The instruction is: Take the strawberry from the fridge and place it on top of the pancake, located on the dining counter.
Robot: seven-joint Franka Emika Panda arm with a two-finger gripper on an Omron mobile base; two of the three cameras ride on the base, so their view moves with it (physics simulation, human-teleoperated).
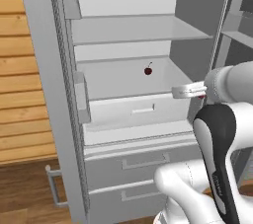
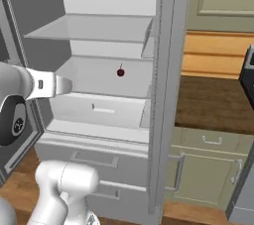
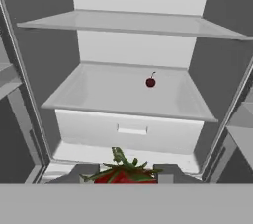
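Note:
The strawberry (image 3: 126, 175), bright red with a green leafy cap, sits between my gripper's (image 3: 126, 172) two fingertips at the bottom of the hand view; the gripper is shut on it. From the left base view the gripper (image 1: 184, 90) is level with the front of the open fridge (image 1: 59, 70), at its right side, and a speck of red strawberry (image 1: 201, 96) shows behind the hand. In the right base view the gripper (image 2: 63, 85) is left of the fridge's (image 2: 166, 70) white shelves. The pancake and the dining counter are out of view.
A dark cherry (image 3: 150, 82) with a thin stem lies on the middle shelf (image 1: 128, 77), also seen as the cherry (image 2: 120, 72). A white drawer (image 3: 131, 129) is below it. Two grey outer drawers (image 1: 143, 161) and green cabinets (image 2: 208, 169) stand below and right.

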